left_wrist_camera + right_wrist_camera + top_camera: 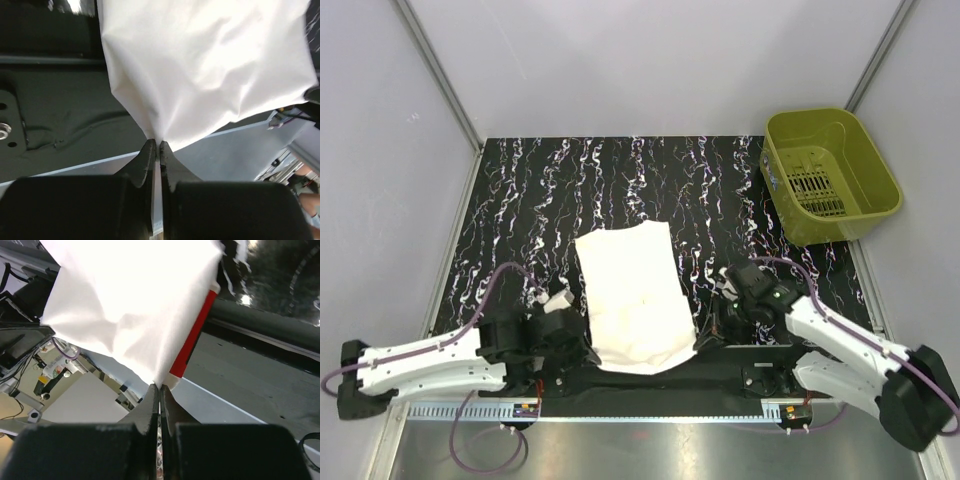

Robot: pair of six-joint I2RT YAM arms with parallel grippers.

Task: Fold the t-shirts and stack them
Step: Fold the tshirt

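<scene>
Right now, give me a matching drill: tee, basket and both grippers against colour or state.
1 tee
2 basket
3 left gripper
4 right gripper

A olive green, far right
B shut on the tee beside a red strip
C off-white, in the middle
D shut on a plain white corner of the tee

Pairs: 1-C, 2-A, 3-D, 4-B

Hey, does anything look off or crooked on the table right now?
Only mildly: the t-shirt lies askew, its near hem pinched by the left pincer and right pincer, with a red strip peeking out beside the right corner.
</scene>
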